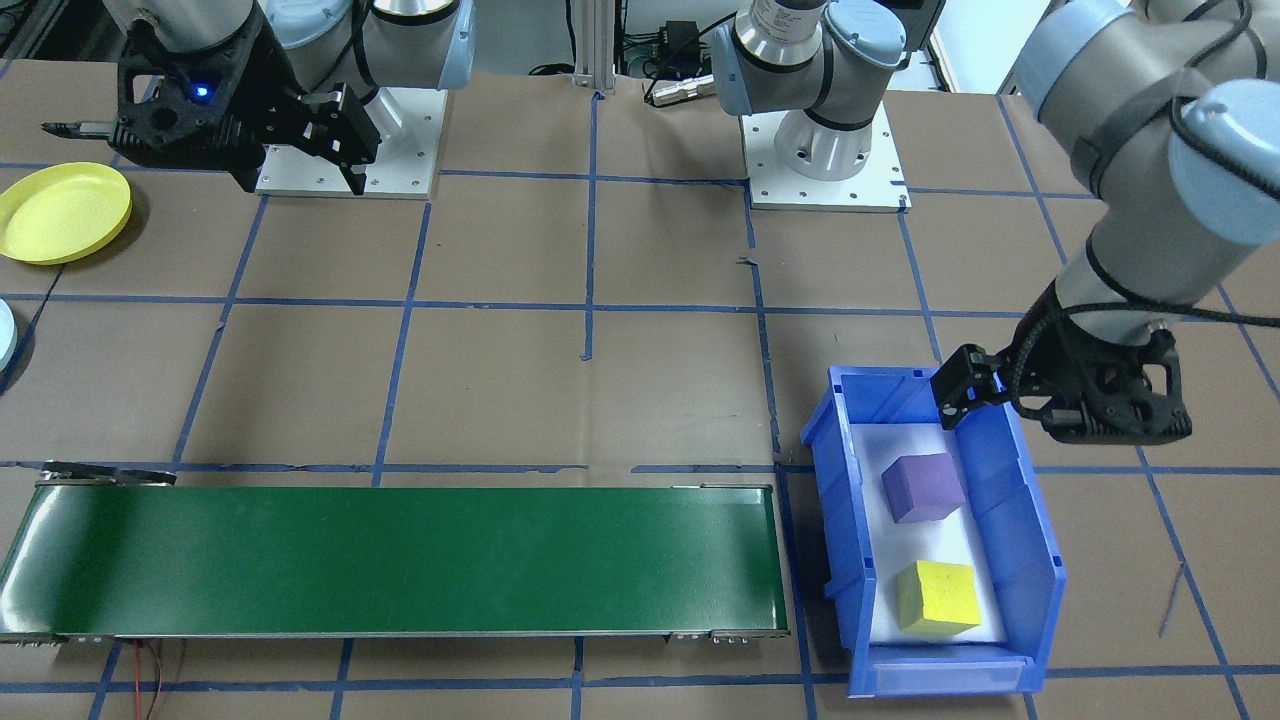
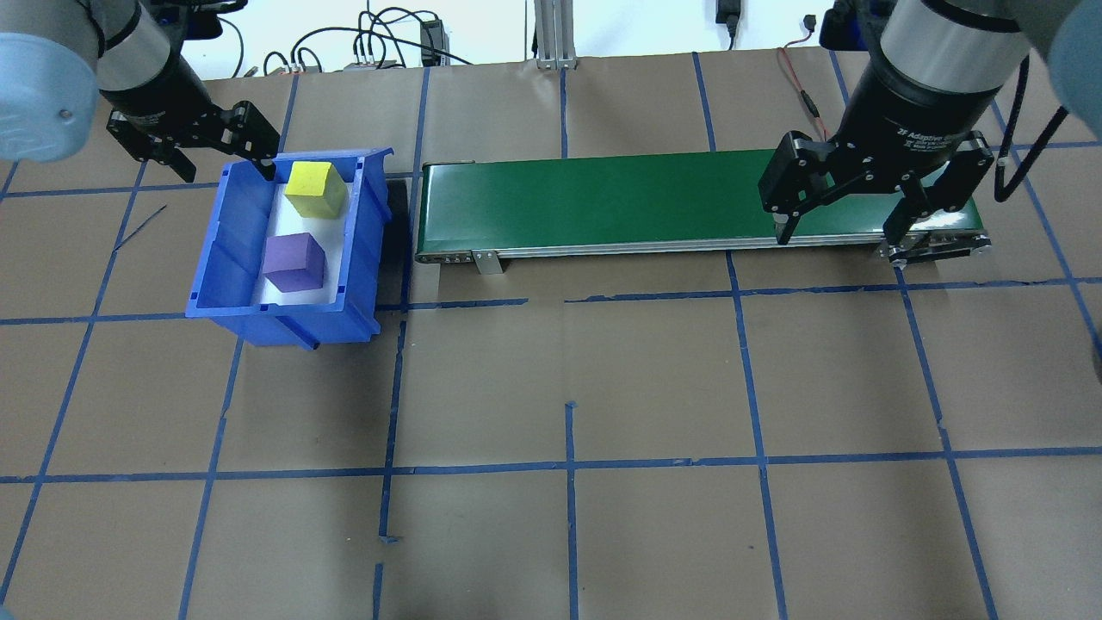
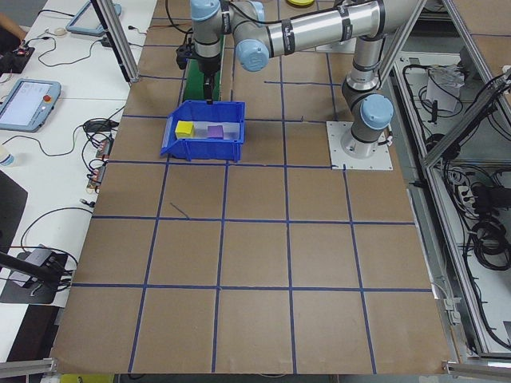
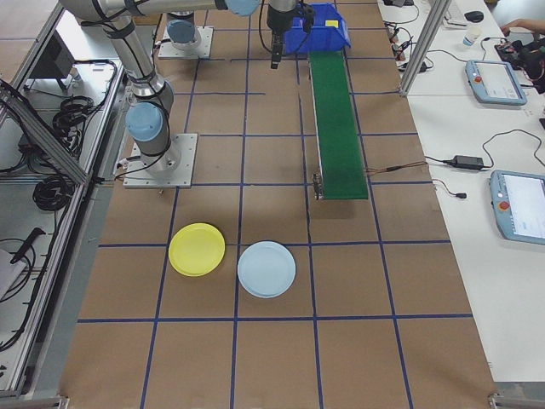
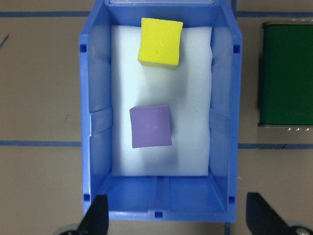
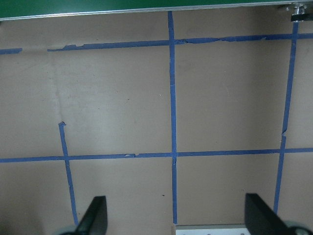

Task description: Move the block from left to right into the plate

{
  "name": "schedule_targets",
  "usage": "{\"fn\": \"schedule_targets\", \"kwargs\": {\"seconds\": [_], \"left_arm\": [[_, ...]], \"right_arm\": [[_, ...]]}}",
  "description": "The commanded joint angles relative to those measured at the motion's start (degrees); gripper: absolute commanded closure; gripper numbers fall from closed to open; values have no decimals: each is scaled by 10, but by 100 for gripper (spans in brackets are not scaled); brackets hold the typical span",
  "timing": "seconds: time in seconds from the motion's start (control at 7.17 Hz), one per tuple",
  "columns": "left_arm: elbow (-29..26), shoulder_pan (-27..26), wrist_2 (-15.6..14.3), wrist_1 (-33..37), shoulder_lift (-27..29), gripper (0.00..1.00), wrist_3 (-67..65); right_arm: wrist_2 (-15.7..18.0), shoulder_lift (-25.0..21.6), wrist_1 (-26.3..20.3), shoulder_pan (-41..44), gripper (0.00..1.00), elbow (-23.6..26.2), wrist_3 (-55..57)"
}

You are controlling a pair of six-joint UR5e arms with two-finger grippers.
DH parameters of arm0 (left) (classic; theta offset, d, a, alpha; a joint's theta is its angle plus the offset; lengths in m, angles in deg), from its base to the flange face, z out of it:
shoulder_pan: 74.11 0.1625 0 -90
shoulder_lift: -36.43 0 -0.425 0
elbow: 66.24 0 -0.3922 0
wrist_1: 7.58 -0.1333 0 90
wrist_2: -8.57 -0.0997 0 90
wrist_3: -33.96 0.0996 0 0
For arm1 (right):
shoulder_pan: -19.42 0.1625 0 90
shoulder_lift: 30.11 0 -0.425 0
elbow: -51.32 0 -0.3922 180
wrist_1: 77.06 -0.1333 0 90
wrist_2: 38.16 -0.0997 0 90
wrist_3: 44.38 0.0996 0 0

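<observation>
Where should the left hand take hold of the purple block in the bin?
Probably from straight above: the purple block lies flat on white foam with space all round inside the blue bin. The open left hand could close across two opposite side faces.

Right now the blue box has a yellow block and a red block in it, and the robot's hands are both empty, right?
Almost. The blue box holds a yellow block and a purple block, not a red one; the left wrist view shows it. Both the left hand and the right hand are empty.
</observation>
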Motion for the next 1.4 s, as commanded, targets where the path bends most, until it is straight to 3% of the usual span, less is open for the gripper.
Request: {"fn": "schedule_targets", "kwargs": {"seconds": [0.0, 0.28, 0.84, 1.26], "left_arm": [[13, 3, -13, -22, 33, 0, 2], [44, 2, -14, -72, 58, 0, -1], [63, 3, -13, -80, 94, 0, -15], [127, 3, -15, -149, 101, 3, -29]], "right_arm": [[0, 0, 1, 0, 0, 0, 0], [1, 1, 1, 0, 0, 0, -1], [-2, 3, 4, 2, 0, 4, -1], [1, 5, 13, 1, 0, 6, -1]]}}
